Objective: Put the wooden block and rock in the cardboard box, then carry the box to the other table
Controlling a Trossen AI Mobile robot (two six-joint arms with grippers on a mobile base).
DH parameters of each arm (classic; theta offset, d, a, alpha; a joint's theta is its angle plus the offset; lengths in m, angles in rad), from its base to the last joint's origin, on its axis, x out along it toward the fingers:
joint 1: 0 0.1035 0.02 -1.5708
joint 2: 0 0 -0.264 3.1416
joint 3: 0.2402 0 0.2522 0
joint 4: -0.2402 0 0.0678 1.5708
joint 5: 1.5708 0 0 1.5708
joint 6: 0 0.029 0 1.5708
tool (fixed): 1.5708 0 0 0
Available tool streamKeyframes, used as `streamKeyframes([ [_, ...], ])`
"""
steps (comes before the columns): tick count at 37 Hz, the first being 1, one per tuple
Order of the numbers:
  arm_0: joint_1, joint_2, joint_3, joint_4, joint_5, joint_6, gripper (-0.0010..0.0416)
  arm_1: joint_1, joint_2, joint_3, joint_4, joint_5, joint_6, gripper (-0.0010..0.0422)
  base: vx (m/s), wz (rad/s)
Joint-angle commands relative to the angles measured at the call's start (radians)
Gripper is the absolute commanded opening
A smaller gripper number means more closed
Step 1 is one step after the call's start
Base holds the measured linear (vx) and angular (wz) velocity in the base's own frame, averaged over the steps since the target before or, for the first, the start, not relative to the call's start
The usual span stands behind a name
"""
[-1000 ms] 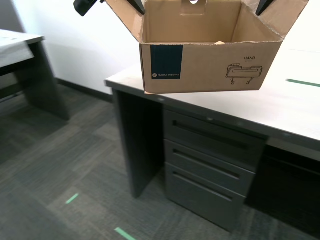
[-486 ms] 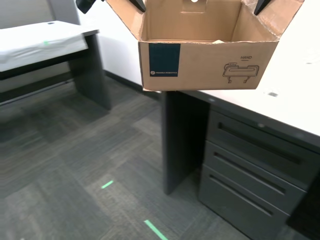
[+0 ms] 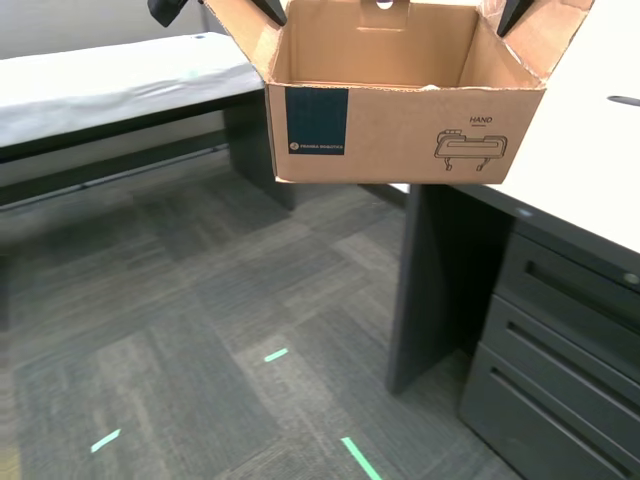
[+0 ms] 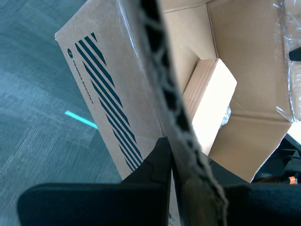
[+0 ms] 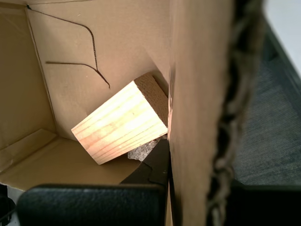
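- The brown corrugated cardboard box [image 3: 400, 120] hung in mid-air with flaps open; its near side bore a dark blue square label with small unreadable white text, the word "HAND" and a line drawing.
- My first gripper [image 5: 170, 162] was clamped on one box wall, my second gripper [image 4: 171, 155] on another, blue-striped wall.
- Inside lay the light tan rectangular wooden block [image 5: 120, 122], leaning on a wall, with the speckled grey rock [image 5: 141, 150] just under it.
- Below, grey carpet tiles [image 3: 200, 340] carried green tape marks.
- The white laminate desk with dark drawers [image 3: 590, 160] stood at the exterior view's right.
- Farther off stood the white-clothed table [image 3: 110, 85].
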Motion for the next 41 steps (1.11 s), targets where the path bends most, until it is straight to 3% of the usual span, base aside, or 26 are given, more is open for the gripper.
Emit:
streamKeyframes([
  [1,0.003,-0.001,0.001,0.004,-0.02,0.002,-0.0001,-0.002,-0.001,0.001,0.002,0.003,0.004,-0.0001,0.003,0.291],
  [4,0.003,-0.001,0.001,0.004,-0.02,0.003,-0.0001,-0.002,-0.001,0.001,0.002,-0.021,0.005,-0.0001,0.004,0.283],
  [13,0.003,-0.001,0.001,0.004,-0.006,0.013,-0.0001,-0.001,-0.001,0.001,0.006,-0.024,0.034,-0.0001,0.004,0.218],
  [21,0.002,-0.001,0.001,0.015,-0.005,0.011,-0.0001,-0.002,-0.001,0.001,0.023,-0.024,0.017,-0.0001,0.004,0.078],
  [24,0.002,-0.001,0.001,0.019,-0.005,-0.009,-0.0001,-0.002,-0.001,0.001,0.036,-0.027,-0.012,-0.0001,0.026,0.012],
  [28,0.002,-0.001,0.001,0.019,-0.006,-0.041,-0.0001,-0.002,-0.001,0.001,0.064,-0.041,-0.093,-0.0001,0.039,-0.022],
  [31,0.002,-0.001,0.001,0.019,-0.006,-0.102,-0.0001,-0.003,-0.001,0.001,0.09,-0.063,-0.144,-0.0001,0.055,-0.034],
  [33,0.002,-0.001,0.001,0.02,-0.006,-0.118,-0.0001,-0.002,-0.001,0.001,0.095,-0.072,-0.17,-0.0001,0.071,-0.029],
  [41,0.002,-0.001,0.001,0.022,-0.006,-0.135,-0.0001,-0.002,-0.002,0.001,0.095,-0.087,-0.182,-0.0001,0.089,-0.001],
])
